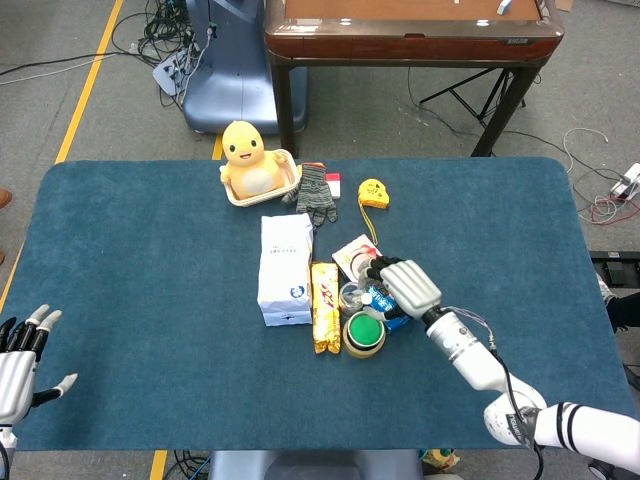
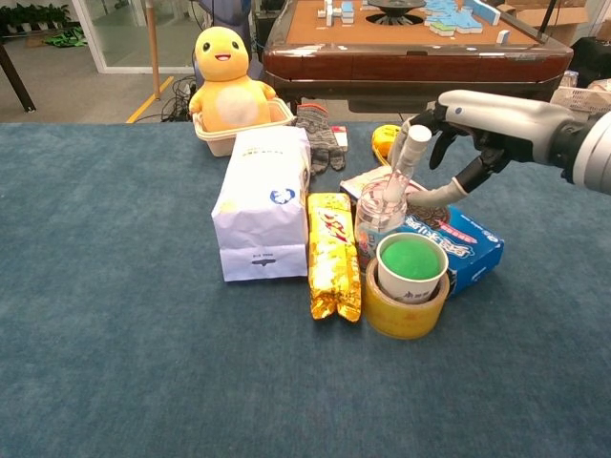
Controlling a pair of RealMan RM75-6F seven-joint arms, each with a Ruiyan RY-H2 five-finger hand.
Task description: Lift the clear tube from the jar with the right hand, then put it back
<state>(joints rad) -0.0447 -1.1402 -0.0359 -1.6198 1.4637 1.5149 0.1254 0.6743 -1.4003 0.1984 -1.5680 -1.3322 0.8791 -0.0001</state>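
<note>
A small clear jar [image 2: 378, 218] stands in the middle of the blue table, and a clear tube [image 2: 405, 164] with a white cap leans out of it to the upper right. My right hand [image 2: 482, 116] has reached in from the right. Its fingers [image 2: 427, 119] curve around the tube's cap and its thumb [image 2: 441, 196] sits lower beside the jar, with no firm grip visible. In the head view the right hand [image 1: 407, 284] covers part of the blue cookie box next to the jar [image 1: 351, 296]. My left hand [image 1: 20, 356] lies open with fingers spread at the table's near left edge.
Tightly around the jar are a white paper bag [image 2: 262, 200], a yellow snack pack [image 2: 331, 253], a green-filled cup [image 2: 410, 266] inside a tape roll [image 2: 399, 315], and a blue cookie box [image 2: 466, 239]. Behind are a duck plush [image 2: 226, 84], a glove [image 2: 320, 134] and a yellow tape measure [image 2: 386, 139].
</note>
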